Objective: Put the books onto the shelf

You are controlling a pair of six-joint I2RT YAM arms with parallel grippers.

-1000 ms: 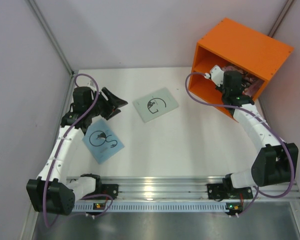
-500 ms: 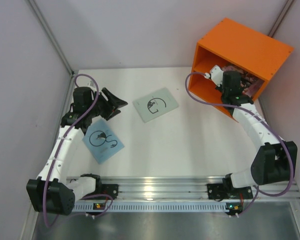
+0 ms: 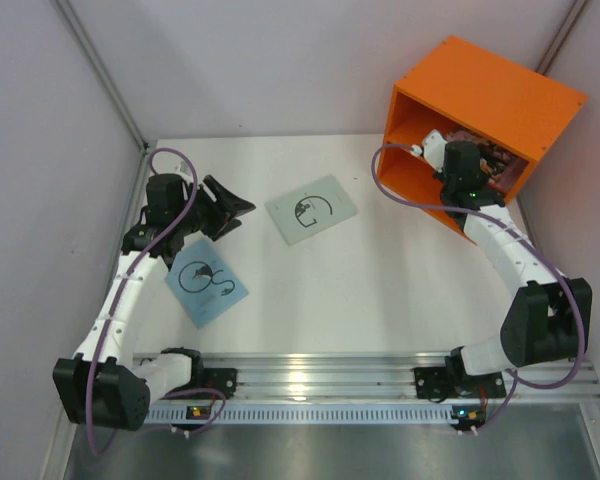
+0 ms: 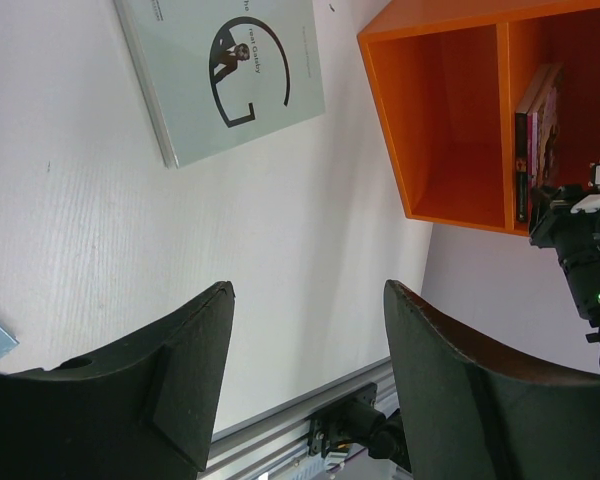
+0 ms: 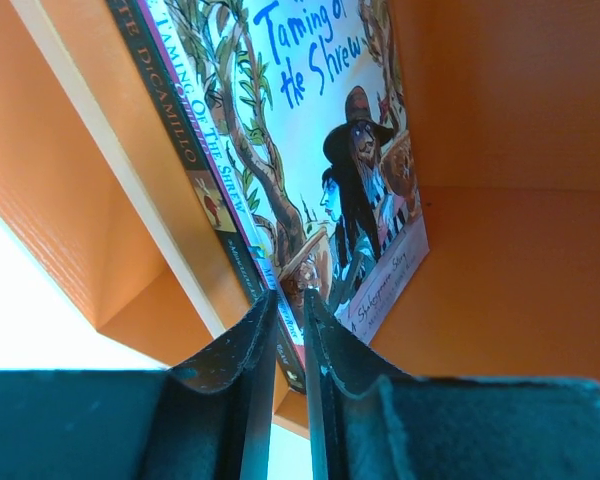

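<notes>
Books (image 5: 310,150) in shelf (image 3: 500,90) part-hidden by R hand (image 5: 289,298), can't tell if clamped, L hand (image 4: 308,290) apart

One orange shelf (image 3: 500,85) stands between one and two o'clock on the single table (image 3: 380,270), and it has two open compartments. Two books lie flat on the table: one pale green book (image 3: 312,209) at eleven o'clock, close to the centre, and one light blue book (image 3: 207,281) at about nine o'clock. In the shelf at least two more stand together, one dark-spined book (image 5: 170,110) and one pink illustrated book (image 5: 310,130) (any further one cannot be counted). There are two arms, the left arm (image 3: 120,290) and the right arm (image 3: 510,250), carrying one left tool (image 4: 308,288) and one right tool (image 5: 289,295).
</notes>
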